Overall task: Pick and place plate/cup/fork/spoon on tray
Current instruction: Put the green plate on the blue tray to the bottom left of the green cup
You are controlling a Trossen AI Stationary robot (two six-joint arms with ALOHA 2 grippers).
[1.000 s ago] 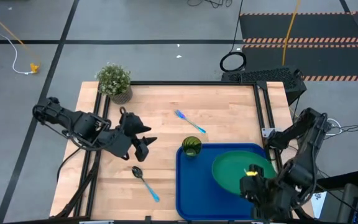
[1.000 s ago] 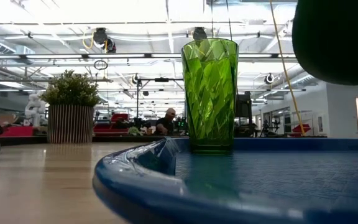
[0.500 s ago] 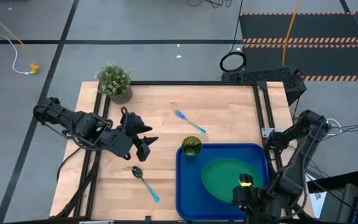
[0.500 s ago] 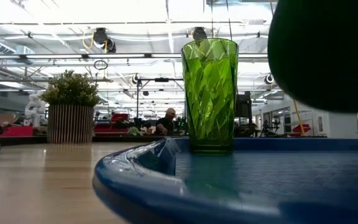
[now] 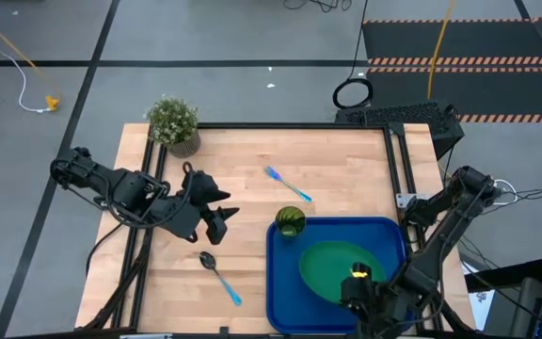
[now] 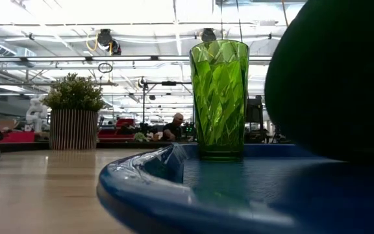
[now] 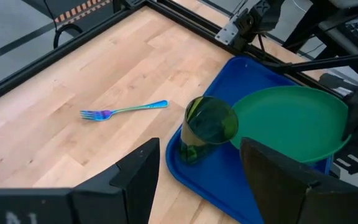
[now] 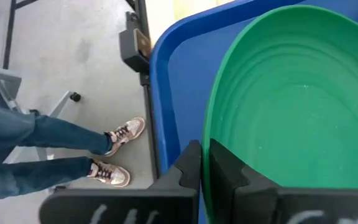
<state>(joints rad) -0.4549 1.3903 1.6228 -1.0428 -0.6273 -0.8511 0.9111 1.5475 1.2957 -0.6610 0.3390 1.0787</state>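
Plate (image 5: 335, 268) in right gripper (image 5: 363, 294) (over tray (image 5: 285, 282))

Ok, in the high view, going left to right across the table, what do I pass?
Plant → left gripper → spoon → fork → plate, gripped at its edge by the right gripper.

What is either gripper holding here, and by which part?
The right gripper pinches the plate by its rim, over the tray. The left gripper holds nothing.
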